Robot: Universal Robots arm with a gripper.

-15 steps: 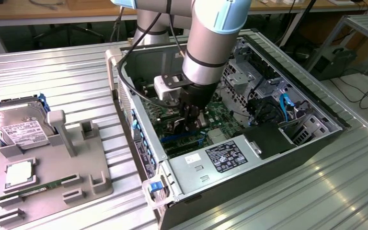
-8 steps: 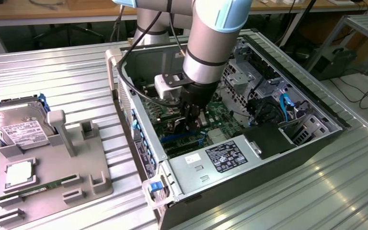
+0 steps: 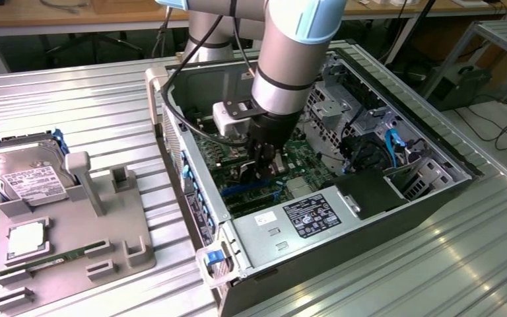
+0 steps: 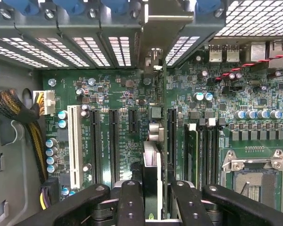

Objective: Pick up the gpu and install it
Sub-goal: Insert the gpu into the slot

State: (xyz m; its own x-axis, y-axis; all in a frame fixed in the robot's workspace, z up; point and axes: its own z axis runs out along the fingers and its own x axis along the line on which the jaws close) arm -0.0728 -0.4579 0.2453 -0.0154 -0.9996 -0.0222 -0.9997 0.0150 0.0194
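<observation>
My gripper [image 3: 265, 166] reaches down inside the open computer case [image 3: 447, 188], just over the motherboard [image 3: 302, 158]. It is shut on the gpu [image 4: 153, 160]. In the wrist view the card stands edge-on between my two black fingers [image 4: 132, 202]. Its silver bracket [image 4: 167, 26] lies against the case's rear slot openings. The card's lower edge runs along the board between the black expansion slots [image 4: 113, 141]; I cannot tell whether it is seated in a slot. In the exterior view the gpu [image 3: 251, 173] is a dark shape under the wrist.
A white slot [image 4: 75, 141], a yellow-black cable bundle [image 4: 19, 113], memory slots [image 4: 203, 150] and the processor socket [image 4: 257, 181] surround the card. The power supply [image 3: 311, 218] sits at the case's near end. A grey fixture [image 3: 77, 231] holds a hard drive [image 3: 26, 175] and memory stick [image 3: 47, 263].
</observation>
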